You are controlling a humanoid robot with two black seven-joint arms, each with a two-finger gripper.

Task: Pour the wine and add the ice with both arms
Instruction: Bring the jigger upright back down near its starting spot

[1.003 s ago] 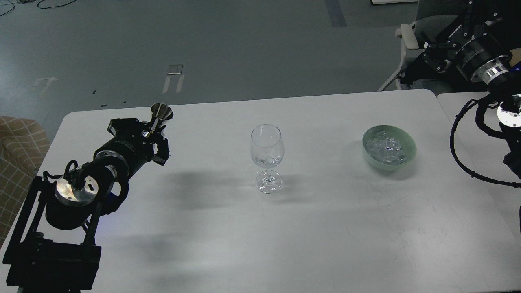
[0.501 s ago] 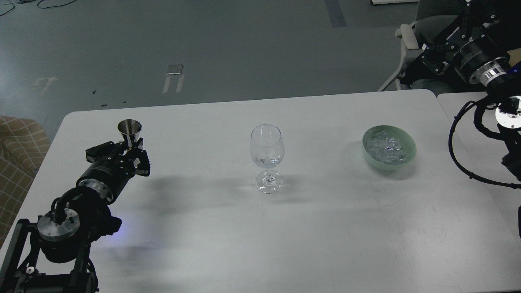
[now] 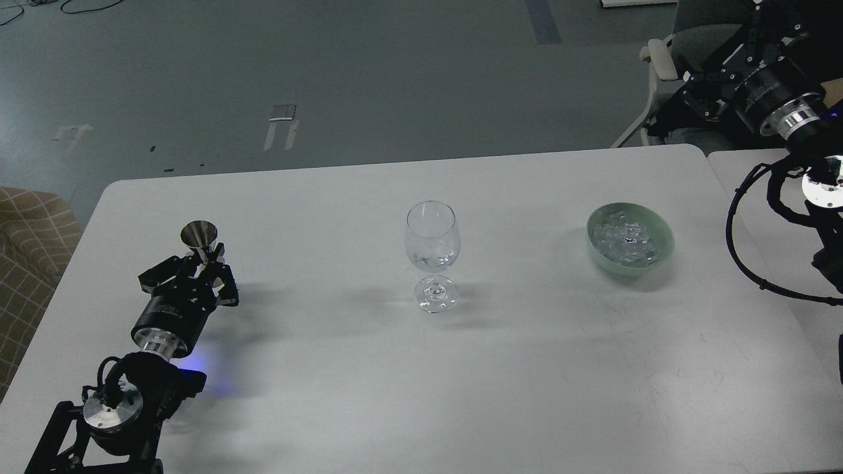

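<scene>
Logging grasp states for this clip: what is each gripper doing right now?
Left gripper: closed on the metal jigger.
Right gripper: open and empty.

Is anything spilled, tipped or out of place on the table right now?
Nothing stands out. The wine glass stands upright mid-table, the ice sits heaped inside the green bowl, and the left tool holds the metal jigger upright. No puddle or stray cube shows on the table.
</scene>
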